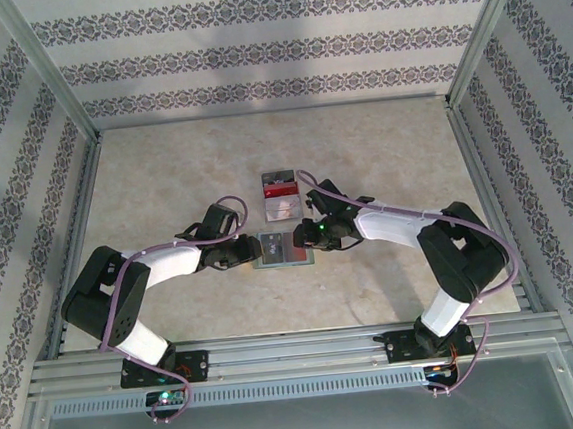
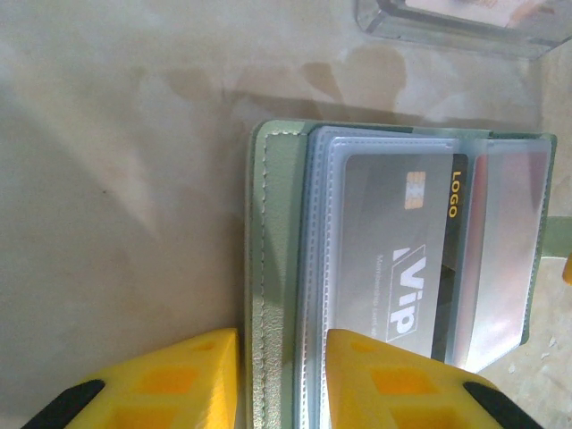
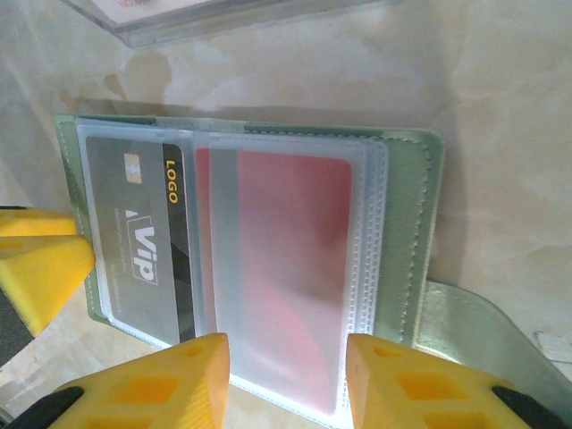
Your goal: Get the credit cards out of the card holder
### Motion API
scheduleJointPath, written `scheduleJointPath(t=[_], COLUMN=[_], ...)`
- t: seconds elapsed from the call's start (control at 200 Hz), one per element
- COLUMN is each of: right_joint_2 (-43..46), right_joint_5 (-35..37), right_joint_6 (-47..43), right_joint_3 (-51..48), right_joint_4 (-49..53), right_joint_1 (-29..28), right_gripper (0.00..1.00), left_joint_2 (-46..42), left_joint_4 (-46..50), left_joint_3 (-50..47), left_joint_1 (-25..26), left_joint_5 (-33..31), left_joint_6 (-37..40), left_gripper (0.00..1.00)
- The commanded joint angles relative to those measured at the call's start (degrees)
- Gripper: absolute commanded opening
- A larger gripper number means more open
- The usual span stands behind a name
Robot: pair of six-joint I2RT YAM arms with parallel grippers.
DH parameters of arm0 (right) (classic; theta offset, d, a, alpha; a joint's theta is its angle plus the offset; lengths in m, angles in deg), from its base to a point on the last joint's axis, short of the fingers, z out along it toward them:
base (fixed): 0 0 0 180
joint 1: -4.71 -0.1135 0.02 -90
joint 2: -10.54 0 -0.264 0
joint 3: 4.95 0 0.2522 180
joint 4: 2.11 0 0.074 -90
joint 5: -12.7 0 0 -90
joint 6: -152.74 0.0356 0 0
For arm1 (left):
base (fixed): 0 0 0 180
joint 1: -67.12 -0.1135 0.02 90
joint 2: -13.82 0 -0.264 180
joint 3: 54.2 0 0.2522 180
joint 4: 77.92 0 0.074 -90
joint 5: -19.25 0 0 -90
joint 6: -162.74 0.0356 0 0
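Two cards [image 1: 283,210] seen already out, upper centre of top view, apparently laid in clear tray [image 2: 465,31]. Holder [image 1: 285,250] spread open at frame centre, flanked by grippers. Grey card [image 2: 393,259] and red card [image 3: 286,250] kept in clear sleeves.

Left gripper [image 2: 281,344] part-open, set astride holder's left cover edge. Right gripper [image 3: 286,344] part-open over red sleeve's lower edge. Nothing seen clenched.

Cards judged light, stiff, slick; sleeves soft, clingy. Card best pinched by edge at sleeve mouth, holder pinned flat.
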Motion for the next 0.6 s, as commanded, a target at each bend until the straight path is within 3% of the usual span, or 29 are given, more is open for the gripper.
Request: scheduleJointPath(t=[0.0,0.595], right_joint_2=[-1.7,-2.7], right_joint_5=[0.0,1.0], right_joint_6=[-0.4,-0.4], right_joint_3=[1.3,1.5], right_joint_4=[0.3,0.9], right_joint_1=[-0.7,-1.1], right_gripper=[0.39,0.4], left_joint_2=[0.9,0.8], left_joint_4=[-0.3,0.2], left_joint_3=[-0.6,-0.1], left_joint_1=[-0.4,-0.5], left_joint_5=[0.1,0.1], left_joint_6=[0.5,0.7], left_gripper=[0.32,0.32])
